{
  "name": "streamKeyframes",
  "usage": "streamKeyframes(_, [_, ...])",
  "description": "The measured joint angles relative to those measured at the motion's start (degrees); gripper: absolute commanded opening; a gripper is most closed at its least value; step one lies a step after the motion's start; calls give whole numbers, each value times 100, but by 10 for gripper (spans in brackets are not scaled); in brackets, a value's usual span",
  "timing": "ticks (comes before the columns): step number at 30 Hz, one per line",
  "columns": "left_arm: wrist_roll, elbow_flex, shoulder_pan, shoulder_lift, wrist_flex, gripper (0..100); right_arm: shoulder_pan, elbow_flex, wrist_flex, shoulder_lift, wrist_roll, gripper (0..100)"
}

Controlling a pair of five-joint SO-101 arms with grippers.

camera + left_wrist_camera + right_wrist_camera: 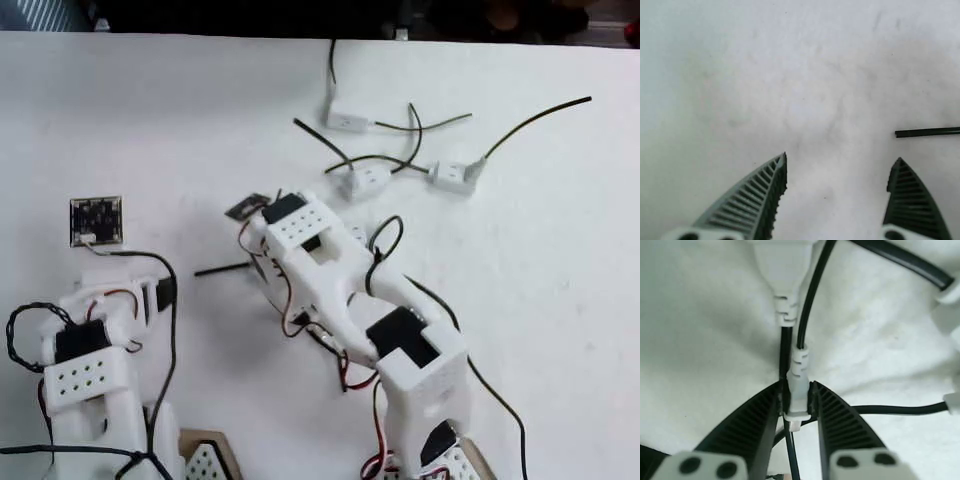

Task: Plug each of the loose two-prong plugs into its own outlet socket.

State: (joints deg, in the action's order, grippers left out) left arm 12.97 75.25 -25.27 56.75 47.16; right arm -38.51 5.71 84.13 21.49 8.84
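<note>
Slippage is our first worry. The right pincer [796, 386] is clamped narrow on a white plug [798, 402], and we judge the hold to sit near its slim ribbed neck. A push against a socket could therefore make the plug pivot or slide between the fingers.

Tangling comes second. The held plug's black cable [813, 290] runs away past the tips, close beside a second white connector [782, 265] lying just beyond the pincer. That connector's own lead appears to pass between the fingers beneath the held plug, so lifting could drag the neighbour along.

We cannot tell which way the prongs face, so a wrong-way approach is possible too. The outlet blocks look light and lie loose on the counter [560, 330]. We expect one to skid if it is pressed with nothing bracing it.

The nearest outlet block [368, 180] lies near the right pincer, off to one side of it. A far outlet block [347, 120] and an outer outlet block [455, 176] lie farther out the same way.

The left pincer [842, 157] is spread wide over bare counter and holds nothing. A loose cable end [927, 132] lies just beyond one fingertip, outside the gap. In the high view, that pincer's arm stands well apart from the blocks, so it cannot steady any of them from there.
</note>
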Motion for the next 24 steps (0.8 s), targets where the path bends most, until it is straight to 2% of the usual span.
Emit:
streamKeyframes(11, [0, 0, 0, 0, 0, 317, 9, -35, 18, 0, 0, 17])
streamKeyframes(15, [0, 0, 0, 0, 0, 317, -9, -220, 422, -97, 132, 17])
streamKeyframes(24, [0, 0, 0, 0, 0, 317, -185, -571, 1257, -2110, 246, 17])
